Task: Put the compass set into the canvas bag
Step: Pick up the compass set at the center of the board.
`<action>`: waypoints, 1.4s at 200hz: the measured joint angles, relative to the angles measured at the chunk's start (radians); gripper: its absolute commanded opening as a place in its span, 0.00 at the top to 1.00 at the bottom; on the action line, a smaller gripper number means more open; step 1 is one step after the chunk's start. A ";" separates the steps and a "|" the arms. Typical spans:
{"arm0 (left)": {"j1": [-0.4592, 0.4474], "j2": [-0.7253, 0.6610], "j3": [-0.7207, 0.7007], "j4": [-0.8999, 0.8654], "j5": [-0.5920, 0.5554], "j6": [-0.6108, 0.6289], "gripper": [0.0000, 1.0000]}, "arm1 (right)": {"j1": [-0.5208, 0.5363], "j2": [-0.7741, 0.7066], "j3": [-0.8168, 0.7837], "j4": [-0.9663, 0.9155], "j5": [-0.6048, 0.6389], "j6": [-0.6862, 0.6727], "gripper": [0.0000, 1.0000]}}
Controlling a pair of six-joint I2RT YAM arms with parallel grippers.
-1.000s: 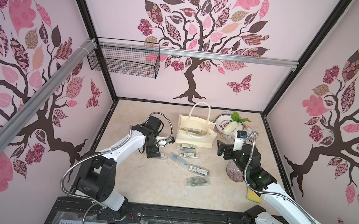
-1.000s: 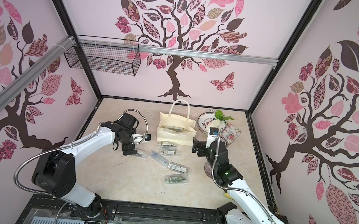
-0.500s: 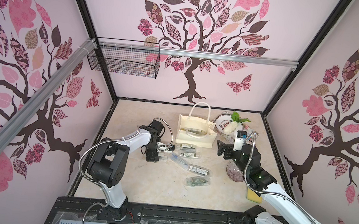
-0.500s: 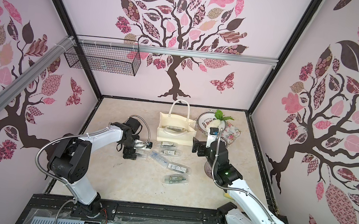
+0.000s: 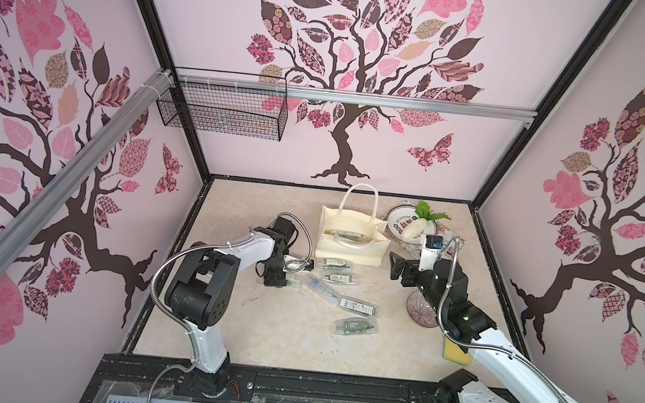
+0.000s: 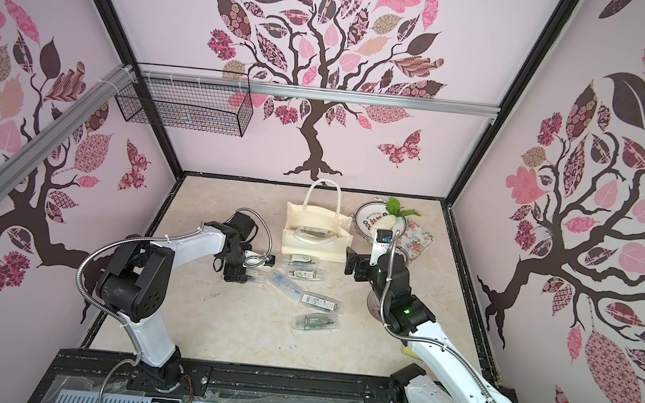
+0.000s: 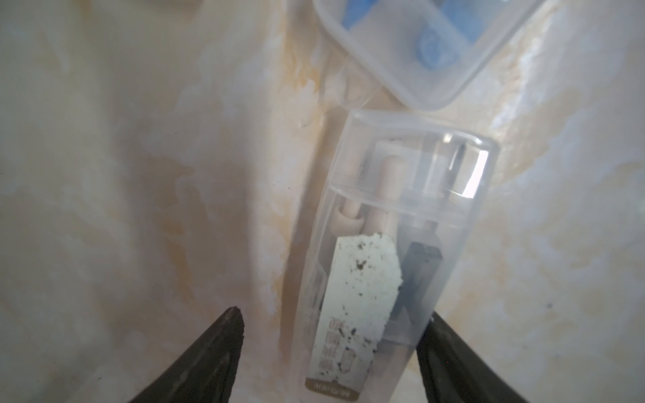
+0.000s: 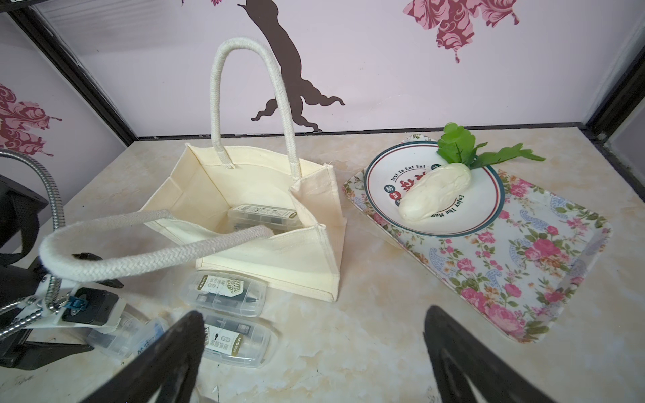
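We see open counter (image 5: 248, 326) in the lower left of both top views; the canvas bag (image 5: 348, 251) stands mid-frame. The left end effector (image 7: 335, 314) — lower than a second ago — straddles the compass set (image 7: 394, 244) below-left of the bag, one finger (image 7: 453, 352) against its edge, unclosed; the right end effector (image 8: 314, 312) gapes empty.

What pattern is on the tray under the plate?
The tray has pink roses and blue paisley on white, clearest in the right wrist view.
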 measured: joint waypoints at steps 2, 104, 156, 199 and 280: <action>0.000 0.001 0.000 -0.001 0.000 0.000 0.23 | 0.000 0.000 0.000 0.000 0.000 0.000 0.00; 0.001 0.023 0.026 -0.029 0.004 -0.012 0.37 | 0.000 0.003 -0.026 0.007 0.003 0.000 0.00; 0.001 0.028 0.035 -0.029 0.004 -0.026 0.39 | 0.000 0.002 -0.028 0.007 0.008 0.000 0.00; 0.003 0.028 0.046 -0.024 0.012 -0.037 0.40 | 0.000 0.002 -0.028 0.007 0.008 0.000 0.00; 0.014 0.027 0.051 -0.021 0.019 -0.057 0.41 | 0.000 -0.002 -0.033 0.007 0.011 0.001 0.00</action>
